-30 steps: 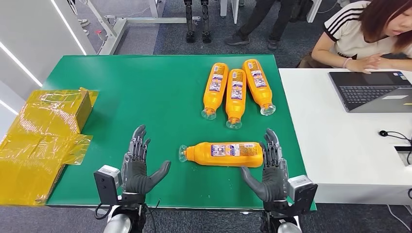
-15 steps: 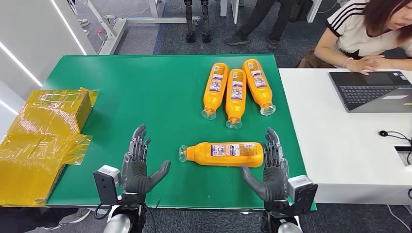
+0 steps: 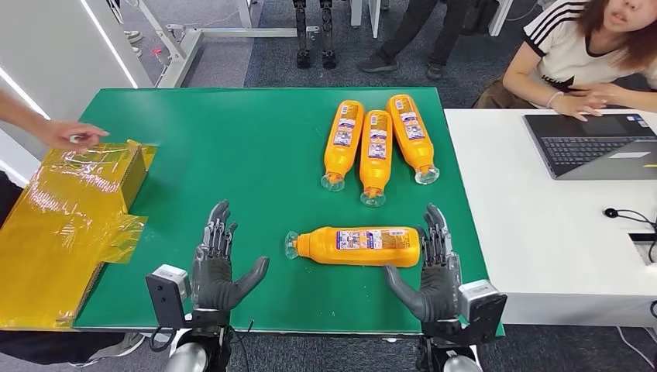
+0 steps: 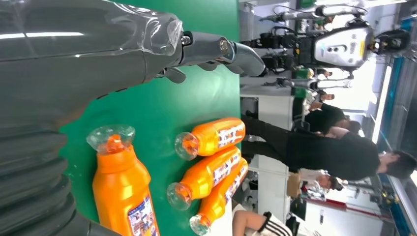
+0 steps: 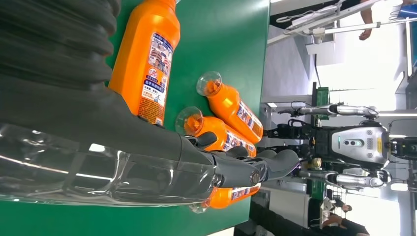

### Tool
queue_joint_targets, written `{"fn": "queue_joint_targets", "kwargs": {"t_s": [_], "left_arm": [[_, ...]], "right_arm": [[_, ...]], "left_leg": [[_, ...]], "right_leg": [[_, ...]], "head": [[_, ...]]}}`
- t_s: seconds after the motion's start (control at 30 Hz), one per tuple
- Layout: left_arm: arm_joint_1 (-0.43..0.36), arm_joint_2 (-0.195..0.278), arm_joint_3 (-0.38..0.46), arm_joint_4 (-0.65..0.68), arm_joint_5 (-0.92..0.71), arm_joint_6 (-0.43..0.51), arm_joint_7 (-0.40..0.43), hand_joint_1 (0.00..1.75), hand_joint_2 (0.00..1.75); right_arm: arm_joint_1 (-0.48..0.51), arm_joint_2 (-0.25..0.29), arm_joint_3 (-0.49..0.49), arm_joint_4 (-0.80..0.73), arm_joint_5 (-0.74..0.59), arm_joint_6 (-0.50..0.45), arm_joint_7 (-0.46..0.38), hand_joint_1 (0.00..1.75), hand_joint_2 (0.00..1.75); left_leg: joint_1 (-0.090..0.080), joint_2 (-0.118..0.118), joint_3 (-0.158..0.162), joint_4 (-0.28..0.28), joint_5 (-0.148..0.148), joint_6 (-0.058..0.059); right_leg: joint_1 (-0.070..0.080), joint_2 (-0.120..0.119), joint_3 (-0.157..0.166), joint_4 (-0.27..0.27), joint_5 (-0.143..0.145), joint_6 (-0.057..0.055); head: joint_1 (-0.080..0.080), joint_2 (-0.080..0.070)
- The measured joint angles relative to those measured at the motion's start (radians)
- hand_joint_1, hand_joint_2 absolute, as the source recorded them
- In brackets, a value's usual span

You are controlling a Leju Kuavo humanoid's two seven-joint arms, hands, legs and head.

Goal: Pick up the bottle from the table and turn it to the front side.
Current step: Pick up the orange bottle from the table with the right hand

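Left hand: the robot's left hand (image 3: pixel 214 267), dark-fingered with a thick grey thumb, is held well above the green counter (image 3: pixel 232 147), fingers spread apart and holding nothing.
Right hand: the right hand (image 3: pixel 434 271) is likewise spread wide and empty, thumb angled inward toward the left hand.
Task bottle: the orange plastic bottle with a clear cap and a printed label (image 3: pixel 356 246) lies on its side between the two hands, cap end pointing toward the left hand, base end just beside the right hand's fingers (image 3: pixel 431 232); whether they touch the base I cannot tell. The label faces up.
Gap on the left: the cap sits near the left hand's thumb but apart from it, green counter showing between.
Other bottles: three more orange bottles with clear caps (image 3: pixel 376 147) lie side by side on the counter, well beyond the right hand's fingertips, caps pointing back toward the hands.
Left wrist view: past the left hand (image 4: pixel 74 64), the lying bottle (image 4: pixel 123 187) and the three others (image 4: pixel 211 167) are seen.
Right wrist view: beyond the right hand (image 5: pixel 123 147), the orange bottle (image 5: pixel 147 59) lies close along the hand.
Yellow box: a yellow tape-wrapped box (image 3: pixel 70 217) sits far out past the left hand, at the counter's edge.
Person's hand: a person's hand (image 3: pixel 70 136) reaches over that box.
Laptop: a grey laptop (image 3: pixel 593 143) lies on the white desk (image 3: pixel 542 232), beyond the right hand's outer side.
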Motion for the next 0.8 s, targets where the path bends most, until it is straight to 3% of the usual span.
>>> {"fn": "queue_joint_targets", "kwargs": {"t_s": [0.3, 0.53, 0.63, 0.8], "left_arm": [[0.077, 0.017, 0.029, -0.056, 0.003, 0.039, -0.02, 0.0, 1.75], [0.084, 0.02, 0.029, -0.073, -0.004, 0.038, -0.017, 0.0, 1.75], [0.072, 0.015, 0.029, -0.073, -0.02, 0.022, -0.008, 0.0, 1.75], [0.037, 0.001, 0.029, -0.063, -0.047, 0.002, 0.001, 0.0, 1.75]], "right_arm": [[0.026, -0.027, 0.033, 0.003, -0.015, 0.014, -0.018, 0.0, 1.75], [0.021, -0.039, 0.039, 0.002, 0.004, 0.01, -0.016, 0.0, 1.75], [-0.009, -0.039, 0.038, -0.008, 0.094, -0.009, 0.014, 0.0, 1.75], [-0.091, -0.046, 0.025, -0.033, 0.356, -0.065, 0.086, 0.0, 1.75]], "left_leg": [[0.0, 0.0, 0.0, 0.0, -0.001, 0.0], [0.0, 0.0, 0.0, 0.0, -0.001, 0.0], [0.0, 0.0, 0.0, 0.0, 0.0, 0.0], [0.0, 0.0, 0.001, 0.0, 0.0, 0.0]], "right_leg": [[0.0, 0.0, 0.0, 0.0, -0.001, 0.0], [0.0, 0.0, 0.0, 0.0, -0.001, 0.0], [0.0, 0.0, 0.0, 0.0, -0.001, 0.0], [0.0, 0.0, 0.0, 0.0, 0.0, -0.001]], "head": [[0.0, 0.0], [0.0, 0.0], [0.0, 0.0], [0.0, 0.0]]}}
